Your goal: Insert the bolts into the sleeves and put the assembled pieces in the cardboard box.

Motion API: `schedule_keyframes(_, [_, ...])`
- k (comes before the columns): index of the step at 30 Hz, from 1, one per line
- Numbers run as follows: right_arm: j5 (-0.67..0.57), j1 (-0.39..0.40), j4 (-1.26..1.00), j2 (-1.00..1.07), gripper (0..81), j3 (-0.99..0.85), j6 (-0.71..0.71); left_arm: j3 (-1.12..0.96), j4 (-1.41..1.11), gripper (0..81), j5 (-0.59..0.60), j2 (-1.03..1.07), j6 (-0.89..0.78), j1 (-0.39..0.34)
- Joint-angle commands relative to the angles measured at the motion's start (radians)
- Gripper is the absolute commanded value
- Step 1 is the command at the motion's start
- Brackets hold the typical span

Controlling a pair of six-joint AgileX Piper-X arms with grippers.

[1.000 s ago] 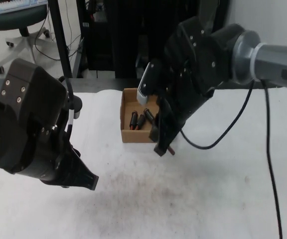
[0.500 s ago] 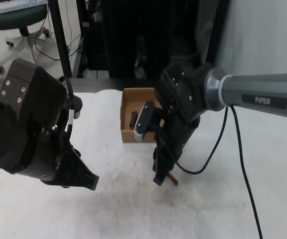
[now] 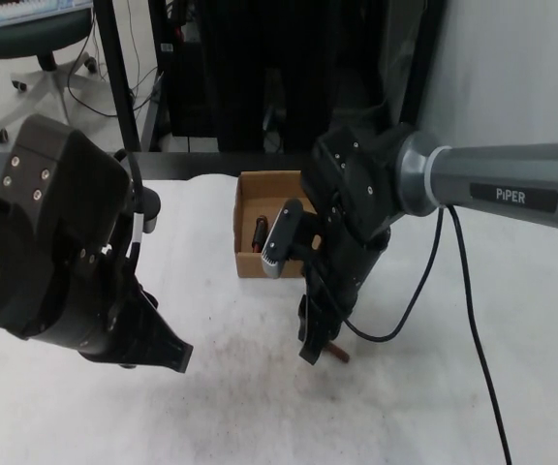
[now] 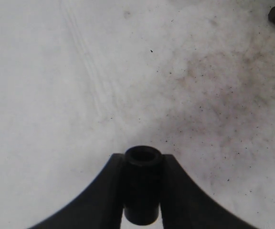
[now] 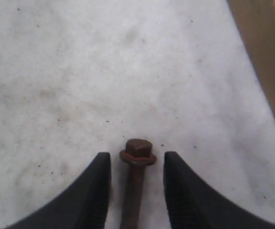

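Straddling a bolt on the right, sleeve clamped on the left

Right gripper is low over the bench, fingers apart, one on each side of a rusty hex-head bolt. Wrist view shows a gap between the shank and each finger, so no grip on it. From the high view the bolt lies flat on the white cover just beside the right gripper, near the cardboard box on its near side. Box wall is at the edge of the right wrist view.

Several dark assembled pieces lie inside the box.

Left gripper is closed on a black sleeve, bore facing outward past the fingertips. It hangs above stained bench cover, well apart from the box; high view puts the left gripper toward the near side of the bench.
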Motion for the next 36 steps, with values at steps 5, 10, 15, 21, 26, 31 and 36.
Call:
schedule_keyframes(5, [-0.005, 0.003, 0.059, -0.004, 34.6, -0.004, 0.001, -0.002, 0.019, 0.2, 0.001, -0.012, 0.000, 0.003])
schedule_keyframes(10, [-0.003, 0.001, 0.088, -0.004, 34.6, -0.004, -0.007, -0.002, 0.019, 0.2, 0.001, -0.012, 0.000, 0.003])
schedule_keyframes(15, [-0.001, 0.001, 0.077, -0.001, 34.2, -0.004, -0.013, -0.002, 0.019, 0.2, 0.001, -0.012, 0.000, 0.003])
schedule_keyframes(21, [0.047, -0.001, 0.053, 0.013, 34.2, -0.004, -0.044, -0.002, 0.019, 0.2, 0.001, -0.012, 0.000, 0.003])
schedule_keyframes(26, [0.094, -0.005, 0.026, 0.017, 34.2, -0.004, -0.075, -0.002, 0.019, 0.2, 0.001, -0.012, 0.012, 0.003])
schedule_keyframes(31, [0.094, -0.018, -0.005, 0.017, 34.2, -0.004, -0.074, -0.002, 0.019, 0.2, 0.001, -0.012, 0.012, 0.003])
schedule_keyframes(36, [0.091, -0.021, -0.025, 0.017, 26.9, -0.004, -0.074, -0.002, 0.019, 0.2, 0.001, -0.012, 0.012, 0.003])
